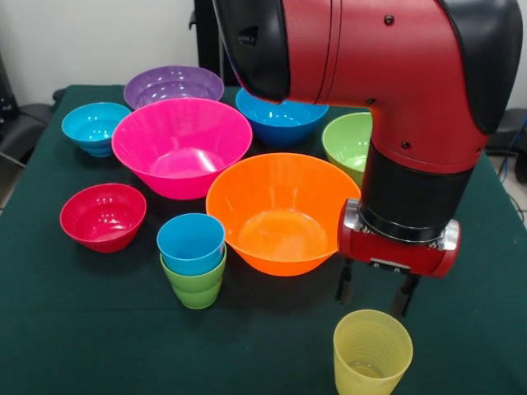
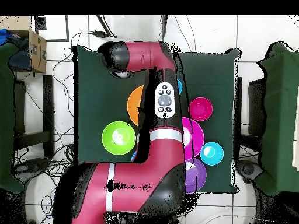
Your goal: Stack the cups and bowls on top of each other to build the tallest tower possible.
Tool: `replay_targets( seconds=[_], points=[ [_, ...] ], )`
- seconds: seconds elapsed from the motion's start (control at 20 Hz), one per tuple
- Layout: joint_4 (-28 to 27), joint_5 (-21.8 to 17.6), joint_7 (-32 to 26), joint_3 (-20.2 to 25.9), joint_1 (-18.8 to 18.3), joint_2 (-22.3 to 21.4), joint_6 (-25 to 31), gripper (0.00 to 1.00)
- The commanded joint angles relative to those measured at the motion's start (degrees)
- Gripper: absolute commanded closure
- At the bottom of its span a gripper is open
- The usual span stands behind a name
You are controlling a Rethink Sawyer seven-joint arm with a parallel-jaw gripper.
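The gripper (image 1: 372,299) is hovering released, fingers spread, just above the yellow cup (image 1: 372,352) standing upright at the table's (image 1: 82,329) near edge. The blue cup (image 1: 191,242) is sitting nested in the green cup (image 1: 196,284), beside the orange bowl (image 1: 282,211).

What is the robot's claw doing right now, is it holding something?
Gripper: open and holding nothing, hanging just above the yellow cup.

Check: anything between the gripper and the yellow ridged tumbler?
Nothing visible. The gripper hangs open just above and behind the translucent yellow ridged tumbler, which stands upright and alone on the green cloth.
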Motion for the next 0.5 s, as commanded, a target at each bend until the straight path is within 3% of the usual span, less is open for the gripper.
replay_targets(
  seconds=[0.05,0.5],
  points=[
    [5.24,-1.16,2.38,0.41,0.67,-0.73,-0.02,0.00],
    [6.55,-0.59,2.19,0.68,0.15,-0.67,-4.93,0.00]
  ],
)
